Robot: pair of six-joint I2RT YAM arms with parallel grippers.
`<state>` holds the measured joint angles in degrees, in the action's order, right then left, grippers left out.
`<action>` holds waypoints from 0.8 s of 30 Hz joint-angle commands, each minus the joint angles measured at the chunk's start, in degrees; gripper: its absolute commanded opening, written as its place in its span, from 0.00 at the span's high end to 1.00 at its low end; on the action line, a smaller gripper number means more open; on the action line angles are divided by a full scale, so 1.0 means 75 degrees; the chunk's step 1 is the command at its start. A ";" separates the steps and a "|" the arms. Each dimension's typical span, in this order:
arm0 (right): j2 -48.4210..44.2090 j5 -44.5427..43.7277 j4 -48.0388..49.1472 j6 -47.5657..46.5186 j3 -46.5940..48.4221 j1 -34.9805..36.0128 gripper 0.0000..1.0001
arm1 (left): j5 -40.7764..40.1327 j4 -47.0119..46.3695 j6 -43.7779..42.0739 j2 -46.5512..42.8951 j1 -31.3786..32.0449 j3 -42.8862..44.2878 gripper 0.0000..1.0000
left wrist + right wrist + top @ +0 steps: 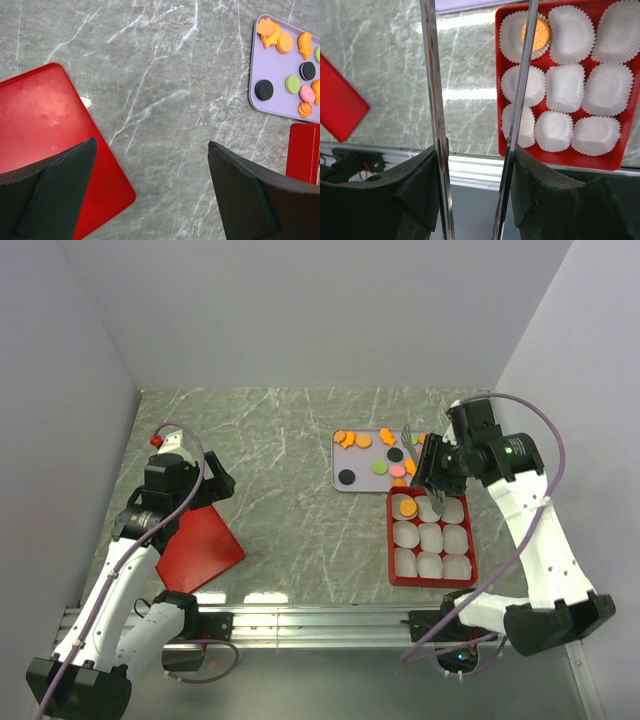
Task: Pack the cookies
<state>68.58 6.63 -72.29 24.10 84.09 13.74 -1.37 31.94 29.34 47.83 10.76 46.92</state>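
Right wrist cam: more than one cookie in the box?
No, only one orange cookie sits in a corner cup; the rest are empty.

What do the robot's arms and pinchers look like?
The left arm and right arm are made of white tubes with chunky black joints. A thin purple cable loops along each one. The right arm has a tiny green light, and the left has a small red knob. The left gripper has two black, wedge-shaped fingers, and the right gripper has two long, thin metal ones.
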 commanded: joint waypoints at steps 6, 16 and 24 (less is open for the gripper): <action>0.1471 -0.0381 0.0299 -0.0470 0.0763 -0.0003 0.44 | -0.0017 -0.0193 -0.0045 -0.0108 0.0030 -0.0009 0.01; 0.3254 -0.0369 0.0334 -0.0729 0.1842 -0.0144 0.43 | -0.0123 -0.0216 -0.0033 -0.0343 0.0065 -0.0045 0.01; 0.4413 -0.0427 0.0451 -0.0869 0.2275 -0.0179 0.43 | -0.0123 -0.0216 -0.0010 -0.0284 0.0065 -0.0045 0.01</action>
<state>99.98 4.82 -70.15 19.00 97.65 12.91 -1.69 31.94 29.36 46.02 10.98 46.85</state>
